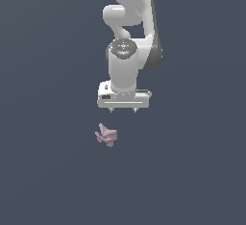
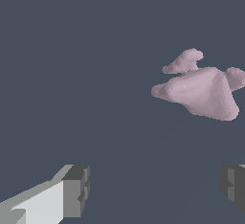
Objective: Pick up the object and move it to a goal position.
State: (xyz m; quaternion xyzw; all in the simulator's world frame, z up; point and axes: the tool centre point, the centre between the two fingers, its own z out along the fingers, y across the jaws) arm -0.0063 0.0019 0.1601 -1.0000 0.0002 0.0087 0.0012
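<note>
Your pincer [image 1: 124,110] hangs wide open and empty, with the object [image 1: 106,135] lying just ahead of it and off to one side, likely light and rigid, so close on its thick middle, not the stubby lobes.

My white arm [image 1: 129,27] comes down from the top of the exterior view, just right of centre, with a dark band along its right edge and a round grey joint cap facing the camera. At its lower end sits my hand [image 1: 124,110], a wide white block with two short fingertips pointing down, set apart from each other with nothing between them. Below the hand, a little toward the exterior view's left, lies the object [image 1: 106,135], a small pale pink-mauve lump with stubby points. It rests apart from my hand, not touching it. Everything sits against a plain dark blue-grey surface [image 1: 48,171].
</note>
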